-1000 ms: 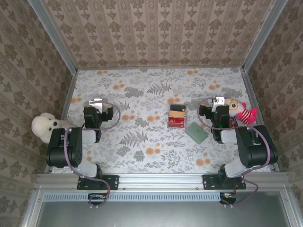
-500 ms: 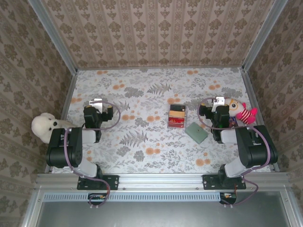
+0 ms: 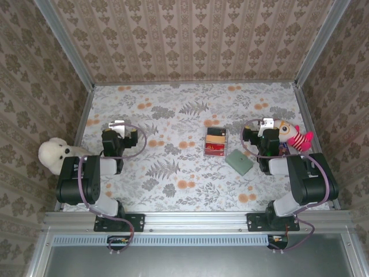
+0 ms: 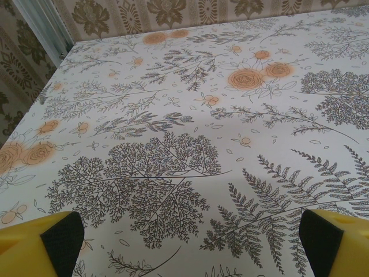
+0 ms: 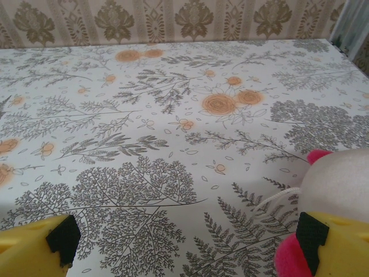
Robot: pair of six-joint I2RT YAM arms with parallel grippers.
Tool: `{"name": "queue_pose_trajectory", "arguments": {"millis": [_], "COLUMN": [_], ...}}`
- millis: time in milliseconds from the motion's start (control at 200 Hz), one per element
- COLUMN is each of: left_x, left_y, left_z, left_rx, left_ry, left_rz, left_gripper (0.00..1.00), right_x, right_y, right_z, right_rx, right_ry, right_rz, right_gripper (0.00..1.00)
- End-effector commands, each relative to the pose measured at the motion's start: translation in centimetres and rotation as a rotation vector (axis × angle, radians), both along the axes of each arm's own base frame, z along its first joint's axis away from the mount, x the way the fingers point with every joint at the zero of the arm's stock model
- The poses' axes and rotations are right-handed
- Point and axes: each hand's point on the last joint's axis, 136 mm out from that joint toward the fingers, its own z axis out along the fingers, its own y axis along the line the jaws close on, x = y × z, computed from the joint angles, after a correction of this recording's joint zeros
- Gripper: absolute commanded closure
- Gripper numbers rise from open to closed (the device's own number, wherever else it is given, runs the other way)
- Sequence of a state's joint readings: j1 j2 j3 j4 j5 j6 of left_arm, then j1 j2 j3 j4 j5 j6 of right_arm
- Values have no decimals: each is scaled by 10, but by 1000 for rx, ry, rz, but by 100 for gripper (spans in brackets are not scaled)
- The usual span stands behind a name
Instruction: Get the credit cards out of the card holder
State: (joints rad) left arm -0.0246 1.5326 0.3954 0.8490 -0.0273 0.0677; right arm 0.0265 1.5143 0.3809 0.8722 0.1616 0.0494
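Top external view: the left gripper (image 3: 118, 124), a black two-finger claw on the left arm, hangs with its jaws spread wide and holding nothing. It is far to the left of the card holder (image 3: 238, 161), a small flat grey-green wallet lying on the floral-patterned table (image 3: 173, 109). Whether the wallet is folded or open is too small to tell. The right gripper (image 3: 266, 123) is likewise spread and empty. It sits just right of the card holder and a little beyond it, not touching it.

In the wrist views, each gripper's yellow, black-padded fingertips (image 4: 57, 239) sit at the lower corners with bare tablecloth between them.

A clear plastic box (image 3: 216, 142) with red and yellow contents lies just left of the card holder and beyond it. A stuffed doll (image 3: 294, 136) with a cream face and pink body rests right of the card holder, beside the right gripper. A white plush bear (image 3: 53, 154) sits far left of the card holder, at the table's edge.

Nothing has visibly moved over the last second: the left arm is nearly still, the right arm is only now starting to move, and the card holder is untouched. The task looks unstarted, with no card visibly out. The right arm seems best placed to reach first.
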Motion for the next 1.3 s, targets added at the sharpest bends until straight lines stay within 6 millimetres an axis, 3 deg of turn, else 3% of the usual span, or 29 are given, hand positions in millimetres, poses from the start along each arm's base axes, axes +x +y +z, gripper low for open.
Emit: {"name": "queue_pose_trajectory", "arguments": {"millis": [0, 50, 80, 225, 420, 585, 695, 935, 1145, 1295], "left_x": [1, -1, -1, -3, -6, -14, -20, -24, -30, -27], "left_y": [7, 9, 9, 9, 11, 21, 13, -28, -31, -36], "left_z": [8, 11, 14, 30, 52, 70, 77, 70, 49, 34], "left_rx": [-22, -19, -16, -9, -65, -109, -130, -278, -371, -391], "left_ry": [-30, -37, -41, -17, 68, 152, 231, 293, 422, 489], "left_rz": [43, 52, 56, 69, 111, 217, 201, 60, 136, 132], "left_gripper": [0, 0, 0, 0, 0, 0, 0, 0, 0, 0], "right_x": [-9, -11, -12, -16, -22, -29, -39, -55, -55, -46], "right_y": [-19, -21, -21, -26, -8, 26, 62, 122, 159, 170], "right_z": [21, 23, 35, 60, 110, 125, 117, 54, 7, -15], "right_rx": [18, 15, 13, 67, 236, 377, 472, 786, 744, 706], "right_ry": [-50, -40, -59, 1, 84, 208, 310, 611, 768, 847], "right_rz": [-112, -129, -130, -191, -167, -61, 46, 125, 149, 116], "right_gripper": [0, 0, 0, 0, 0, 0, 0, 0, 0, 4]}}
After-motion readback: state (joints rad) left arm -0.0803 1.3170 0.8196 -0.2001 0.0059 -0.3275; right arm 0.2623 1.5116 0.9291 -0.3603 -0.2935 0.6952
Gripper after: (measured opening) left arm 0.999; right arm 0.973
